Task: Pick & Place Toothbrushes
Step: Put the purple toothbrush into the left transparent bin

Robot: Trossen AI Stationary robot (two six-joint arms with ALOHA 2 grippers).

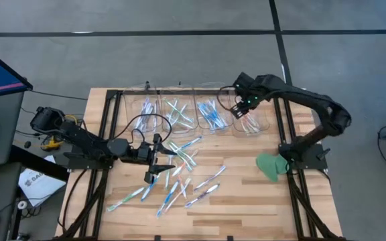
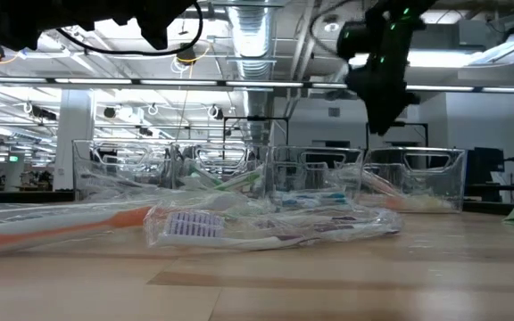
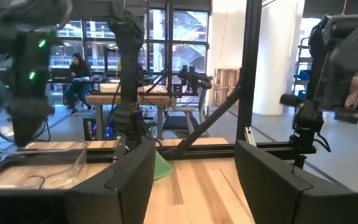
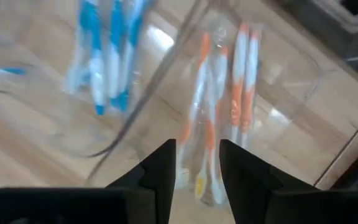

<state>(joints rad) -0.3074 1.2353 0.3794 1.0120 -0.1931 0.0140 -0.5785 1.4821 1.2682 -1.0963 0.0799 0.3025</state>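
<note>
Many toothbrushes (image 1: 179,179) in clear wrappers lie scattered flat on the wooden table; in the low view the nearest are an orange one (image 2: 52,227) and a purple one (image 2: 239,227). My left gripper (image 1: 158,158) hovers open over the pile's left part, fingers level and pointing toward the table's right; nothing shows between its fingers (image 3: 194,186). My right gripper (image 1: 241,107) hangs open over the rightmost clear bin (image 1: 250,119), fingers pointing down (image 4: 197,168) at the orange toothbrushes (image 4: 219,118) lying in it. In the low view it (image 2: 382,98) is above the bins.
Four clear bins stand in a row along the far edge (image 1: 146,110), (image 1: 179,114), (image 1: 212,114), sorted by colour; blue brushes (image 4: 104,56) lie in the bin beside the orange one. A crumpled green cloth (image 1: 270,167) lies near the right edge. Black frame rails (image 1: 109,127) flank the table.
</note>
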